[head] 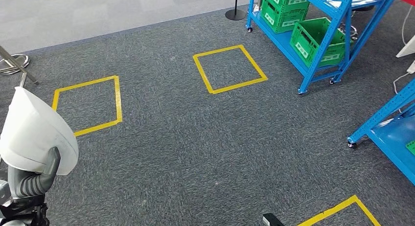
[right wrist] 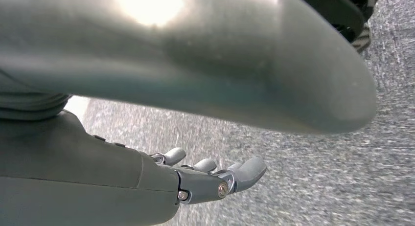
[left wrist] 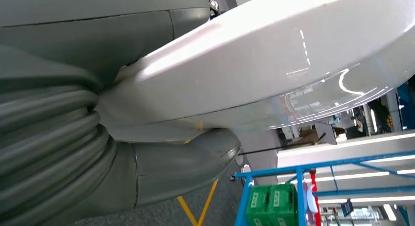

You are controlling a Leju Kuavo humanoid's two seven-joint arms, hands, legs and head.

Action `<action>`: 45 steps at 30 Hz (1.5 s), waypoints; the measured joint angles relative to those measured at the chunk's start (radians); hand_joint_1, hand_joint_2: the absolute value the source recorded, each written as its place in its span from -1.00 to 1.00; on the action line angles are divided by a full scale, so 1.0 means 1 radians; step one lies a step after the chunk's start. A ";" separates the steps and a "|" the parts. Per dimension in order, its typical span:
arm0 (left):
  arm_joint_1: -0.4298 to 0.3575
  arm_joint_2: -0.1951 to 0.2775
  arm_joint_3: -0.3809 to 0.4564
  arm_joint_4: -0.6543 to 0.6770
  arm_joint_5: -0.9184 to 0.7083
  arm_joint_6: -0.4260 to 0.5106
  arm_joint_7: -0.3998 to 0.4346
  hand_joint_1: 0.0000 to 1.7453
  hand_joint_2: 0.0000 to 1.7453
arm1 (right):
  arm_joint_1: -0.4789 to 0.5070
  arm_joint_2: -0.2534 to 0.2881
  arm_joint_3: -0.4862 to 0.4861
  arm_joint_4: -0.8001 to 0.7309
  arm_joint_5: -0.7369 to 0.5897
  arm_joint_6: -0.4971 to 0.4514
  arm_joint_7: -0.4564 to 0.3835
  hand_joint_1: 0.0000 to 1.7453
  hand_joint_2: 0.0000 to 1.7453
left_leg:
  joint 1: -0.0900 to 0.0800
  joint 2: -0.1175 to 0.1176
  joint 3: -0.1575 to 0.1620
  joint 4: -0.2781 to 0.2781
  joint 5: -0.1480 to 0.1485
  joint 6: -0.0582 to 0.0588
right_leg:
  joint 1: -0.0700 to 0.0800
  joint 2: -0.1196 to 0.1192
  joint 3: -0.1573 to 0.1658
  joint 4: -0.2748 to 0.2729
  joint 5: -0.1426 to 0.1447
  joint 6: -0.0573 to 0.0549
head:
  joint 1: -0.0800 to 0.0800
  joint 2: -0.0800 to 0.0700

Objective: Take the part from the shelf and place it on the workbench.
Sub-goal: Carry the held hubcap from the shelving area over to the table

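The left hand (head: 34,179) grips the part (head: 36,133), a smooth white curved shell, at about eight o'clock in the head view; the grey thumb curls up against the shell's lower edge while the ribbed wrist cover sits just below it. In the left wrist view the same part (left wrist: 274,55) spreads wide and glossy across the hand, with the thick thumb (left wrist: 186,162) pressed to its underside, so the part is carried in the hand, well apart from any shelf. The right hand (right wrist: 210,179) hangs over the carpet with its fingers (right wrist: 247,169) stretched out straight and slightly apart, holding nothing. Out from the left hand, a yellow tape square (head: 88,106) lies on the dark grey carpet (head: 195,152) at about ten o'clock, and a second yellow tape square (head: 230,69) lies near twelve o'clock. A corner of a third tape outline (head: 342,209) shows at five o'clock. At one o'clock stands a blue shelf rack (head: 323,40) on small wheels, and green crates (head: 318,40) sit on its low shelf, some stacked behind the front one. Part of another blue rack (head: 391,133) stands at three o'clock. A black round post base (head: 236,13) rests on the carpet just beside the first rack, near twelve o'clock, and paler grey floor (head: 98,11) stretches beyond the carpet's edge toward eleven o'clock.
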 joint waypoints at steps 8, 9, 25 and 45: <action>-0.011 -0.004 -0.005 -0.007 -0.016 0.007 0.010 1.00 1.00 | -0.001 -0.001 0.000 0.000 -0.012 -0.012 -0.001 -1.00 -1.00 | -0.015 0.028 0.058 -0.119 0.023 0.037 | 0.001 0.006 -0.006 0.041 -0.035 0.028 | 0.002 0.000; -0.012 -0.006 -0.005 -0.008 -0.020 0.008 0.011 1.00 1.00 | 0.000 -0.001 0.000 0.000 -0.016 -0.014 -0.003 -1.00 -1.00 | -0.012 0.007 0.060 -0.125 0.028 0.044 | -0.002 0.032 -0.031 0.096 -0.065 0.036 | 0.003 0.000; 0.062 -0.024 0.005 -0.048 -0.046 0.001 -0.045 1.00 1.00 | 0.011 -0.006 -0.029 0.000 -0.049 -0.053 -0.034 -1.00 -1.00 | 0.001 -0.032 -0.032 0.049 -0.066 -0.009 | -0.013 0.069 -0.013 0.000 0.018 0.010 | -0.002 0.000; 0.101 -0.111 0.045 -0.159 -0.122 0.013 -0.037 1.00 1.00 | -0.013 -0.035 -0.053 -0.002 -0.056 -0.066 -0.081 -1.00 -1.00 | 0.001 -0.088 0.061 -0.116 0.029 0.050 | -0.016 0.088 -0.097 0.192 -0.052 0.060 | 0.004 0.000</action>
